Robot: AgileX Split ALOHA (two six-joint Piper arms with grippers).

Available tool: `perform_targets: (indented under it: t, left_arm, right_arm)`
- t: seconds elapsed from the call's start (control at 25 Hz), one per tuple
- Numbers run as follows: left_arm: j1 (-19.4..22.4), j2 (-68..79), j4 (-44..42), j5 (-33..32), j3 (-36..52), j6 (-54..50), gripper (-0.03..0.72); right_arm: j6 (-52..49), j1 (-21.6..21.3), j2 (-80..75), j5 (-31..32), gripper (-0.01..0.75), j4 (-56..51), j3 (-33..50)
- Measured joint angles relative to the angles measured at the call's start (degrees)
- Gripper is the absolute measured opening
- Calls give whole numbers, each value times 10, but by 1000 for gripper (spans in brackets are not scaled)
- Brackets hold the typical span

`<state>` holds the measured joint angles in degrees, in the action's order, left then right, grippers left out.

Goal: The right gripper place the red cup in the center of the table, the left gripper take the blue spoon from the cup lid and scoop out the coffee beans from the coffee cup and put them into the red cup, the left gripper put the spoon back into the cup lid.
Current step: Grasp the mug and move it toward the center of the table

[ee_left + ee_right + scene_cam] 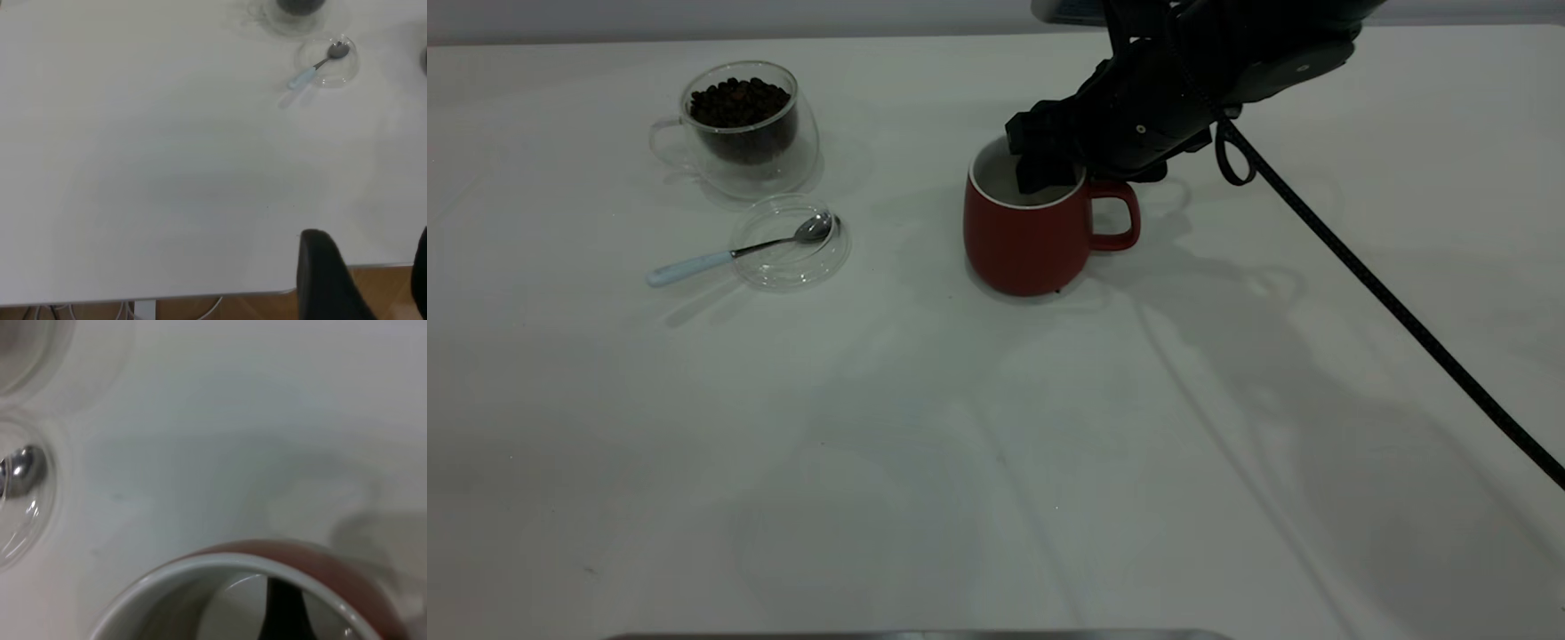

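The right gripper (1049, 169) is reaching down over the red cup (1027, 233), with one finger sitting inside the white interior and the other apparently outside the wall by the handle, so it is straddling the rim without pinching it. The cup is standing upright on the table (996, 462), roughly mid-table, well apart from the other vessels. The blue spoon (734, 253) is lying with its metal bowl in the cup lid (790, 242) and its pale handle trailing out onto the tabletop; the coffee cup (743, 129), just beyond the lid, is holding the coffee beans (738, 102).

Risks, as judged from this arrangement: if the finger is drawing out at an angle while rubbing the inner wall, it could tip or drag the cup off its spot (the handle side looks most exposed). The dangling black cable (1360, 267) could also sweep the tabletop as the arm retreats.

Hidden or unclear: the outer finger is being masked by the wrist body in the exterior view, and the right wrist view is showing only the inner finger (283, 613) against the rim. The left gripper (363, 283) is hanging past the table edge, far from the lid; its fingers are standing apart and holding nothing, though both are cut off by the frame. Whether the cup base is fully seated is hard to confirm.
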<state>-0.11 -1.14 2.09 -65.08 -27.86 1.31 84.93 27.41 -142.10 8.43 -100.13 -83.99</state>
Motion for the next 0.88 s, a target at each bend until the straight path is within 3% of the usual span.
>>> perform_targets:
  t: [0.6, 0.88]
  left_arm:
    - [0, 0, 0, 0, 0, 1, 379]
    - [0, 0, 0, 0, 0, 1, 379]
  right_arm:
    - [1, 0, -15, -7, 550, -12, -28]
    - [4, 0, -2, 4, 550, 55, -28]
